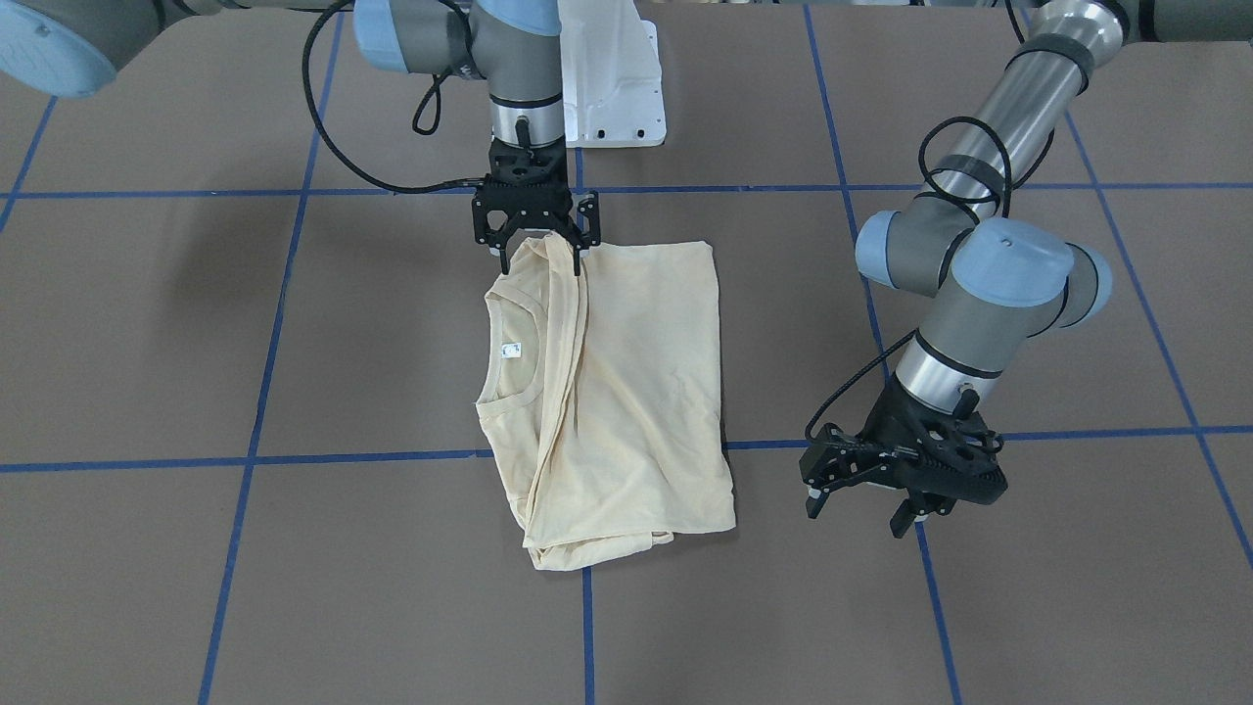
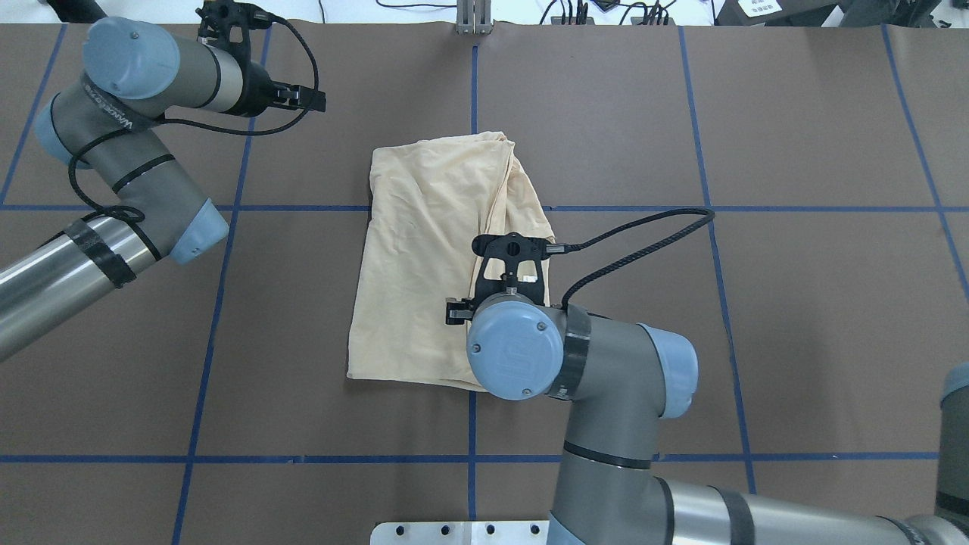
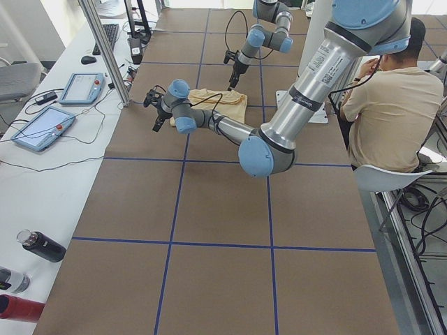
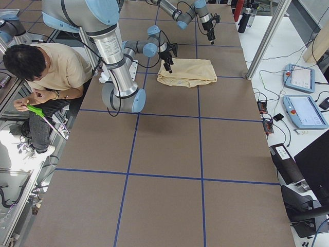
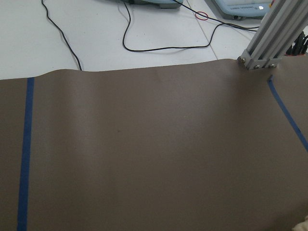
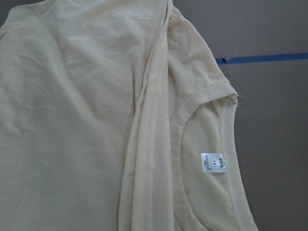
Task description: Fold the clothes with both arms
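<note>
Lying folded: thin cream T-shirt [image 1: 636, 372], approx. rectangular, creased, poss. jersey.

Pale cream T-shirt [image 1: 646, 372], folded lengthwise, flat, neckline exposed

A brown table [image 1: 196, 343] gridded with blue tape lines [image 1: 253, 421] carries a folded cream T-shirt [image 1: 636, 392] at centre and a white base plate [image 1: 622, 108] at top centre.

Bright, even, diffuse light from above, faint soft shadows on the table [image 1: 881, 607] beside the T-shirt [image 1: 636, 372], thin dark shadow under its edge, frames sharp.
</note>
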Controlling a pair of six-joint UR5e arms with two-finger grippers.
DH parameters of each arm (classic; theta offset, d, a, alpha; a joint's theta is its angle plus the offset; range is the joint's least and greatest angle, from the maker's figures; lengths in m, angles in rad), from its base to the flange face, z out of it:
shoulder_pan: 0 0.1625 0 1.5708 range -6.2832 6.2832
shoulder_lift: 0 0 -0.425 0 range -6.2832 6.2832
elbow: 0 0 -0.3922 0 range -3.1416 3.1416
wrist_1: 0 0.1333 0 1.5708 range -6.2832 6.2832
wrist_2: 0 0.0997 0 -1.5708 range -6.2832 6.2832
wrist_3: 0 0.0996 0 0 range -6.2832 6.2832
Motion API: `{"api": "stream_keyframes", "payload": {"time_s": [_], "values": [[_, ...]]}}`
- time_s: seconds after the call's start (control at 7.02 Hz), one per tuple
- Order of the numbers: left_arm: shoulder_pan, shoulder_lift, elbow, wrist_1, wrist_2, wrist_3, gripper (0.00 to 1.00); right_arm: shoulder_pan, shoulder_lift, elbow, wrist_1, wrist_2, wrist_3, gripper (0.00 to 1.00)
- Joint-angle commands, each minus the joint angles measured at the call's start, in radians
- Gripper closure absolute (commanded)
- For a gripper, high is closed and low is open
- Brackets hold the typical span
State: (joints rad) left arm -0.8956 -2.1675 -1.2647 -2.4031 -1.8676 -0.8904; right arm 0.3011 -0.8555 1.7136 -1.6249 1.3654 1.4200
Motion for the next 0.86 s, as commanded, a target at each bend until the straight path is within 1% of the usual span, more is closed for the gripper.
{"api": "stream_keyframes", "payload": {"time_s": [0.0, 0.14, 0.29, 0.43, 0.71], "values": [[0.000, 0.038, -0.036, -0.001, -0.030, 0.002, 0.00, 0.003, 0.146, -0.181, -0.100, 0.003, -0.044, 0.00], [0.000, 0.040, -0.036, -0.001, -0.030, 0.002, 0.00, 0.003, 0.156, -0.189, -0.134, 0.020, -0.100, 0.00], [0.000, 0.038, -0.036, -0.002, -0.030, 0.002, 0.00, 0.003, 0.159, -0.207, -0.145, 0.021, -0.143, 0.00], [0.000, 0.038, -0.036, -0.002, -0.028, 0.002, 0.00, 0.003, 0.159, -0.210, -0.185, 0.021, -0.189, 0.00], [0.000, 0.038, -0.036, -0.001, -0.030, 0.002, 0.00, 0.001, 0.162, -0.238, -0.202, 0.032, -0.197, 0.00]]}}
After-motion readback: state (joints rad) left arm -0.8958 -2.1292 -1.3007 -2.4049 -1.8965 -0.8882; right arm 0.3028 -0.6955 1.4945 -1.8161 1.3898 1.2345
